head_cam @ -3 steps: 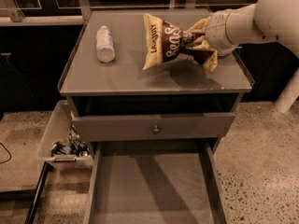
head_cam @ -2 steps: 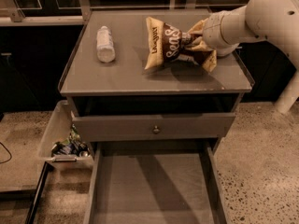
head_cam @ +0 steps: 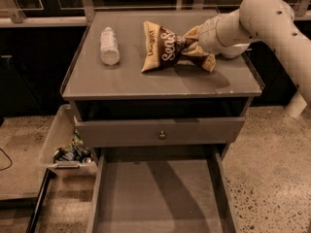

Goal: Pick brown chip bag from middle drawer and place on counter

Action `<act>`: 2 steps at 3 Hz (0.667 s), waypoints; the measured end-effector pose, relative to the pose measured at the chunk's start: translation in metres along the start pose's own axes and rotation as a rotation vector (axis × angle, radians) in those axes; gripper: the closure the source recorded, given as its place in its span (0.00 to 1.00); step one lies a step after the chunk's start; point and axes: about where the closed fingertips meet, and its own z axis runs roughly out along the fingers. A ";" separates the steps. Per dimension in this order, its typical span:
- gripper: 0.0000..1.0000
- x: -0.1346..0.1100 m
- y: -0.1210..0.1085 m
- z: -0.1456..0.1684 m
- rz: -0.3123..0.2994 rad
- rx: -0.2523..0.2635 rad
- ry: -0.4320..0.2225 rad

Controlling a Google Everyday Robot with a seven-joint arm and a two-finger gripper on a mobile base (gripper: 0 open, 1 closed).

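Shifted slightly leftward, the crinkly dark-brown chip bag [head_cam: 164,50] touches the flat grey tabletop [head_cam: 146,84], upper centre; the pincer [head_cam: 194,41] is closed on its right end.

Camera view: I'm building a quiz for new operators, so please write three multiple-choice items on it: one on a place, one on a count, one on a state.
1. Where is the gripper?
A. at the bag's end, above the counter
B. near the floor
C. at the knob

2. How many bottles lie on the counter?
A. none
B. one
C. three

3. How is the middle drawer?
A. shut
B. removed
C. pulled out

Key:
1 A, the gripper meets the bag over the grey top.
2 B, a single white one lies beside the bag.
3 C, its grey floor shows, drawn forward.
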 end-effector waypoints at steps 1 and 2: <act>0.81 0.000 0.000 0.000 0.001 -0.006 -0.003; 0.73 0.000 0.000 0.000 0.001 -0.006 -0.003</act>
